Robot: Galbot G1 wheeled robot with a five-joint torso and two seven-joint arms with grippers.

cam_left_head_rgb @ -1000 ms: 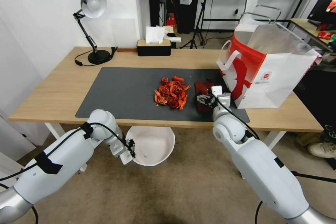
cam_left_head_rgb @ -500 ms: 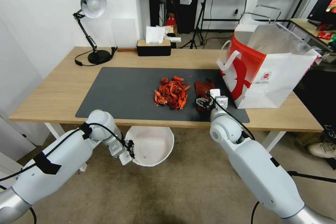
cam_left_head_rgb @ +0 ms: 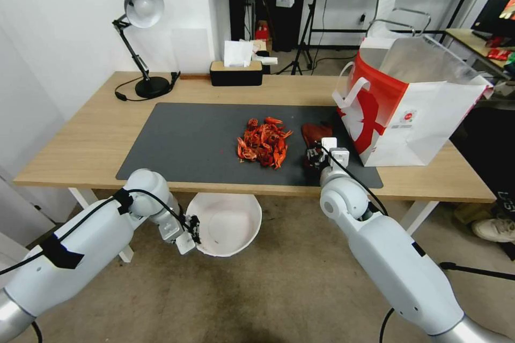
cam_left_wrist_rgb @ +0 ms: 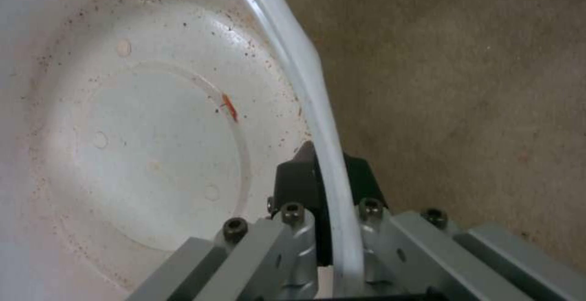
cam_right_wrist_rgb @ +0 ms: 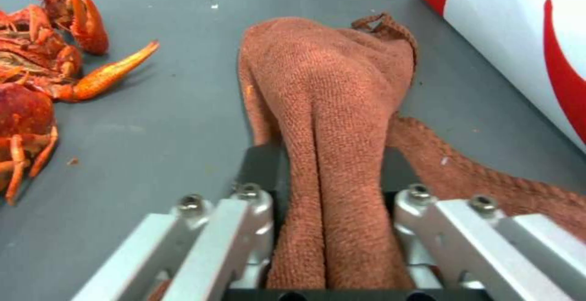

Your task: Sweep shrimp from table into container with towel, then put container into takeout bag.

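Looking down from the head camera, I had the right gripper point(cam_left_head_rgb: 320, 154) clenched on the towel point(cam_left_head_rgb: 315, 133) at center-right of the frame, on the dark mat point(cam_left_head_rgb: 188, 139) of the table point(cam_left_head_rgb: 80, 134). The shrimp point(cam_left_head_rgb: 263, 142) lay heaped just left of it in the picture, near but not touching the cloth. That was the relation I cared about: the pile sat between the towel and the open mat, and the container point(cam_left_head_rgb: 225, 223) hung below the near table edge, lower center of the frame, a little left of the pile. My left gripper point(cam_left_head_rgb: 189, 230) held it there by the rim. The takeout bag point(cam_left_head_rgb: 418, 102) stood upright at the right, just beside the towel.

On the left wrist camera, the left gripper point(cam_left_wrist_rgb: 327, 218) was pinched shut on the container point(cam_left_wrist_rgb: 122, 154), one pad inside the wall and one outside, the rim running up through the middle of the frame. Only a red scrap lay in the bowl, so I judged the sweeping not yet begun.

On the right wrist camera, the right gripper point(cam_right_wrist_rgb: 329, 191) squeezed a fold of the towel point(cam_right_wrist_rgb: 329, 99), whose long ridge ran straight up the frame away from the fingers. The shrimp point(cam_right_wrist_rgb: 36, 77) filled the left edge, claws pointing toward the cloth; the bag's wall point(cam_right_wrist_rgb: 519, 40) crossed the upper right. I reckoned a sweep would have to drag toward the near edge.
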